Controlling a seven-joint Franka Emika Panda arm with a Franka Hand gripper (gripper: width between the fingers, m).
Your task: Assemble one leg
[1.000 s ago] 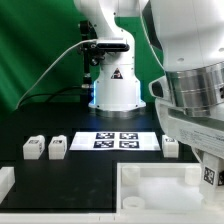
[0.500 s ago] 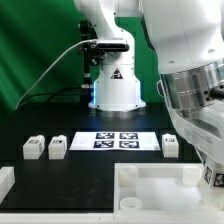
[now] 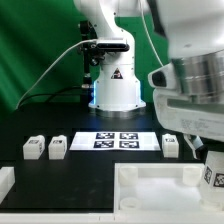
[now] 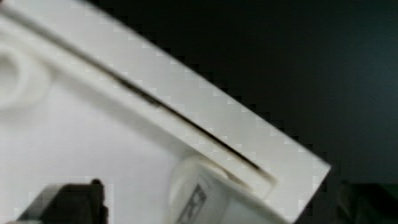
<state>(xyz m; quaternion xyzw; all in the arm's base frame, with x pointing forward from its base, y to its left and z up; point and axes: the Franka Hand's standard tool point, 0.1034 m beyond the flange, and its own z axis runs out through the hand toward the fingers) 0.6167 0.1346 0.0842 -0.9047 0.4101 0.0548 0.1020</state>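
Note:
My gripper (image 3: 212, 176) hangs at the exterior view's lower right, over the right part of the large white tray-like body (image 3: 150, 186). It is open around a small white leg (image 3: 211, 172) with a black-and-white tag. In the wrist view the leg (image 4: 217, 196) sits between the dark fingers (image 4: 71, 200), right against the body's raised wall (image 4: 196, 115). Three more legs stand on the black table: two at the left (image 3: 33, 147) (image 3: 57, 147) and one at the right (image 3: 171, 146).
The marker board (image 3: 117, 140) lies flat between the legs in mid table. The robot's base (image 3: 116, 85) stands behind it. A white block (image 3: 5, 181) sits at the lower left edge. The arm's bulk fills the upper right.
The arm's wrist has swung up and toward the exterior view's right. The tagged leg stays low at the body's right side, shifted slightly right.

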